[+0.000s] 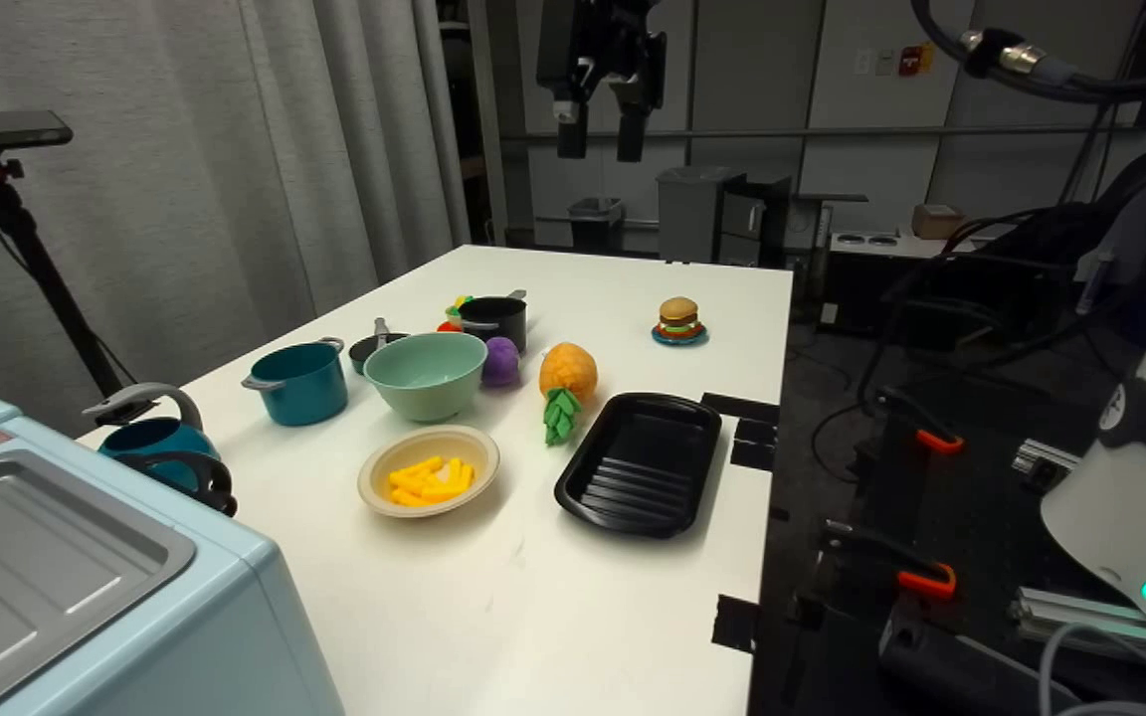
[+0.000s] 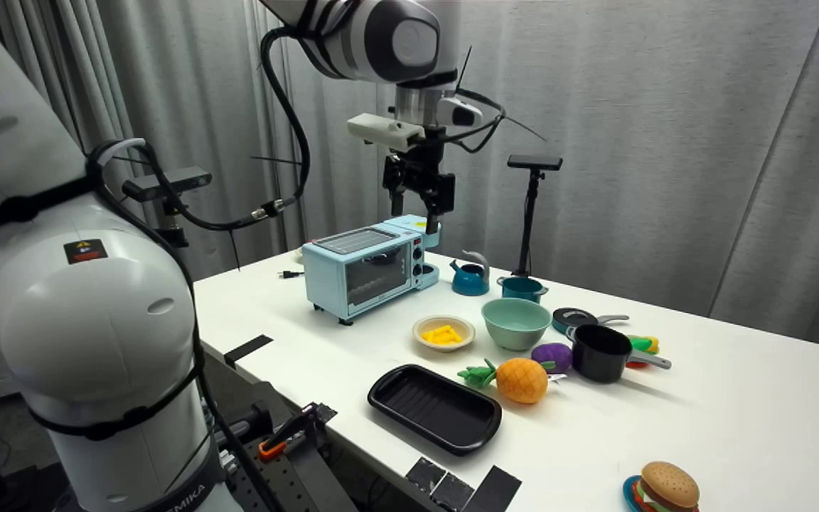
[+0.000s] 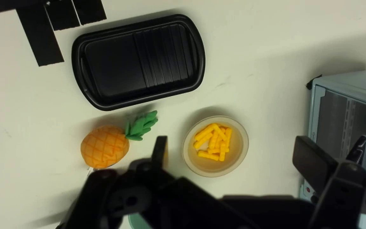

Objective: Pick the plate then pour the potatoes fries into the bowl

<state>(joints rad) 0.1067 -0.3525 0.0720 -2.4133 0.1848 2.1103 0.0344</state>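
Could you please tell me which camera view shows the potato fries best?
The wrist view. It looks from above, so the fries appear larger and unobstructed, with many separate sticks distinguishable in the plate. Both exterior views also show the fries, but smaller and slanted, so single sticks are harder to separate.

In an exterior view, the tool (image 2: 414,215) hangs in the air with its jaws apart. On the white desk (image 2: 751,405), the cream plate (image 2: 466,332) sits flat with the yellow fries (image 2: 442,335) inside it, between the light-blue toaster oven (image 2: 378,276) and the mint-green bowl (image 2: 516,324). Nearer the camera are the black tray (image 2: 434,410) and an orange toy pineapple (image 2: 521,381); a purple toy (image 2: 553,356) lies between the pineapple and a black pot (image 2: 598,353).
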